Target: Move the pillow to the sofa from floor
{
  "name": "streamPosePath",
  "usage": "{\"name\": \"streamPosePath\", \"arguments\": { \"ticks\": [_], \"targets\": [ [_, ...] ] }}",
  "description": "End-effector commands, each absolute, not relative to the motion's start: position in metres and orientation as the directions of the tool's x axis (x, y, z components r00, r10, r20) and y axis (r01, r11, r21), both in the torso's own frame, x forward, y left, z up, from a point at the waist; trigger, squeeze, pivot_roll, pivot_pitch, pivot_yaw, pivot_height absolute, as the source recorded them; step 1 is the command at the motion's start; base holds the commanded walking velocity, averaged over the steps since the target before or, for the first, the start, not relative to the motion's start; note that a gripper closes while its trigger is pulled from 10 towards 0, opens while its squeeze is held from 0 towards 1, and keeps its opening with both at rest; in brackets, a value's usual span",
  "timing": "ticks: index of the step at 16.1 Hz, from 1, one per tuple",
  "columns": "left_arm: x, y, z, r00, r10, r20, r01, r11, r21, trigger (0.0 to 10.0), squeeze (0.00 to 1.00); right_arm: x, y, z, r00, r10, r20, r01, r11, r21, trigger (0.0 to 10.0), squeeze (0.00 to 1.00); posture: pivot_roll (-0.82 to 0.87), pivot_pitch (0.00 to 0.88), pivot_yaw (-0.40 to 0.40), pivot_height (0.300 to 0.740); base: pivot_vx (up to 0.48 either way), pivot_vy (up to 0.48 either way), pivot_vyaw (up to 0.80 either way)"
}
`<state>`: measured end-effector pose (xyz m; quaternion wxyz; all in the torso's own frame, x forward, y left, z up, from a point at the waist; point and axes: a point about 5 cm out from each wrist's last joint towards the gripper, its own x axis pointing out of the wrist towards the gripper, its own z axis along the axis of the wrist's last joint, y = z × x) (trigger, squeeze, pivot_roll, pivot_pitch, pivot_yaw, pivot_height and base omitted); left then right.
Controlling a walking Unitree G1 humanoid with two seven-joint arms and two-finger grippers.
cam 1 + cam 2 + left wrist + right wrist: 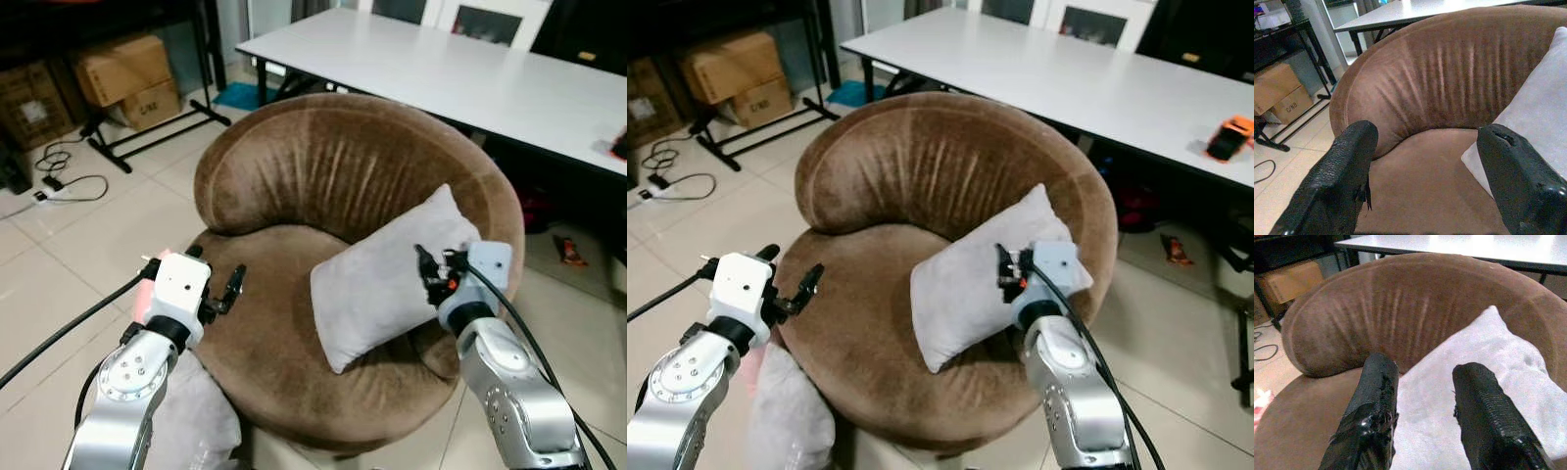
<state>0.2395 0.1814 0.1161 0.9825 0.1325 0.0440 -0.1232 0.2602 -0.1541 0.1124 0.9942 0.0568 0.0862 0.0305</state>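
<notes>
Now pillow [392, 276] lies diagonally on sofa [294, 176]; both grippers [233, 284] [427, 272] spread, empty.

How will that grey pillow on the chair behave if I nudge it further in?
The pillow looks soft, so it would likely dent and flop rather than slide stiffly. It leans tilted against the chair's backrest, so a push may tip it flat. Probably light.

Sofa [323, 176]: showing brown plush with paler streaks
Pillow [387, 279]: showing pale grey
Table [460, 73]: showing white, upper right
Boxes [127, 78]: showing tan cardboard, upper left
Floor [88, 245]: showing cream tiles
</notes>
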Motion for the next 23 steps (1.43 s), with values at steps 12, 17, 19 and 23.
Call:
{"name": "streamPosePath", "arguments": {
  "ticks": [12, 17, 19, 23],
  "targets": [
    [0.2375, 0.1804, 0.1163, 0.976, -0.194, -0.099, 0.214, 0.939, 0.269, 10.0, 0.00, 0.2610, -0.1526, 0.1101, 0.972, 0.094, -0.217, -0.085, 0.995, 0.051, 10.0, 0.00, 0.03, 0.000, -0.059, 0.740, -0.250, 0.000, 0.00],
    [0.2355, 0.1814, 0.1151, 0.978, -0.179, -0.105, 0.201, 0.943, 0.265, 10.0, 0.00, 0.2617, -0.1505, 0.1066, 0.967, 0.108, -0.231, -0.090, 0.992, 0.087, 10.0, 0.00, 0.04, 0.000, -0.066, 0.740, 0.000, 0.283, 0.00],
    [0.2357, 0.1808, 0.1150, 0.978, -0.178, -0.105, 0.200, 0.943, 0.265, 10.0, 0.00, 0.2611, -0.1494, 0.1055, 0.966, 0.109, -0.236, -0.089, 0.991, 0.097, 10.0, 0.00, 0.04, 0.000, -0.067, 0.740, 0.000, 0.480, 0.00],
    [0.2370, 0.1812, 0.1155, 0.980, -0.173, -0.100, 0.194, 0.945, 0.264, 10.0, 0.00, 0.2616, -0.1502, 0.1050, 0.965, 0.104, -0.240, -0.084, 0.992, 0.093, 10.0, 0.00, 0.04, 0.000, -0.067, 0.740, 0.000, 0.447, 0.00]
  ]
}}
